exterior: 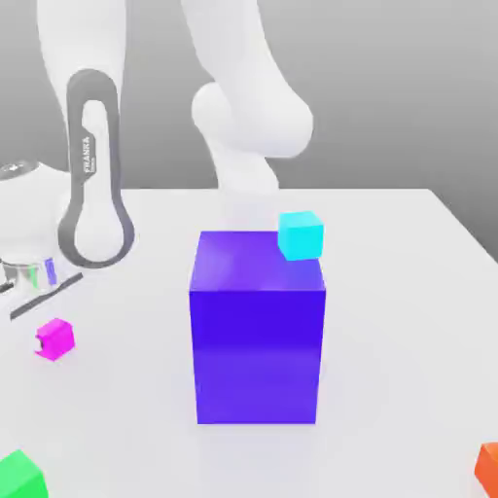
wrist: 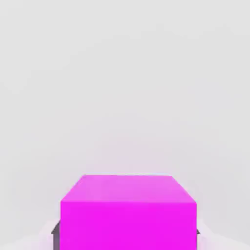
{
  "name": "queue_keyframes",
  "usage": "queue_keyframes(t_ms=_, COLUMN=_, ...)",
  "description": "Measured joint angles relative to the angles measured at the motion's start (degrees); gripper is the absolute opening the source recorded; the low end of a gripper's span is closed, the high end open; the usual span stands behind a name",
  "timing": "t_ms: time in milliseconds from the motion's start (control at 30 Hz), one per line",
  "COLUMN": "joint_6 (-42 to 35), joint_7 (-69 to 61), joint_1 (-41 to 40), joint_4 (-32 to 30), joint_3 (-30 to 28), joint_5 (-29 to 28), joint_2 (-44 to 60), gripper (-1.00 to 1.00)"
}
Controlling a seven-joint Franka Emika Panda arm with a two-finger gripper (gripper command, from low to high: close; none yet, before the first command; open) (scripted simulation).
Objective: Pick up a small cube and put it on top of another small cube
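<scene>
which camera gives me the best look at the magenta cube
The hand view: the magenta cube is large and close there, with dark gripper fingers at its sides. The exterior view shows it small, on the white table near that view's left edge.

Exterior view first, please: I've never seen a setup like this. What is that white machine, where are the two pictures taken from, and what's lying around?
This is a computer simulation. The white machine is a robot arm. The exterior view looks at the scene from off the arm; the hand view looks out from a camera on the arm's hand.

On the white table stands a big blue block. A small cyan cube shows by its upper far corner; I cannot tell whether it rests on the block. A green cube and an orange cube sit at the near edges.

In the hand view, the tool is shut on a small magenta cube, with dark fingers either side of it.
</scene>
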Motion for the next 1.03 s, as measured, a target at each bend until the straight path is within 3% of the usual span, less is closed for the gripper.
queue_keyframes(t_ms=267, joint_6=-10.7, joint_7=6.1, joint_1=4.5, joint_4=-1.7, joint_3=-5.8, joint_5=-9.3, joint_2=-12.5, gripper=-1.0)
queue_keyframes(t_ms=767, joint_6=-29.4, joint_7=-15.6, joint_1=14.5, joint_4=28.2, joint_3=8.2, joint_5=-15.0, joint_2=-1.4, gripper=-1.0)
queue_keyframes(t_ms=900, joint_6=-25.6, joint_7=-16.8, joint_1=15.8, joint_4=31.1, joint_3=8.9, joint_5=-16.5, joint_2=5.4, gripper=-1.0)
queue_keyframes(t_ms=933, joint_6=-24.2, joint_7=-16.7, joint_1=15.9, joint_4=31.2, joint_3=8.7, joint_5=-16.7, joint_2=6.9, gripper=1.0)
queue_keyframes(t_ms=1033, joint_6=-24.2, joint_7=-16.7, joint_1=15.9, joint_4=31.2, joint_3=8.7, joint_5=-16.7, joint_2=6.9, gripper=1.0)
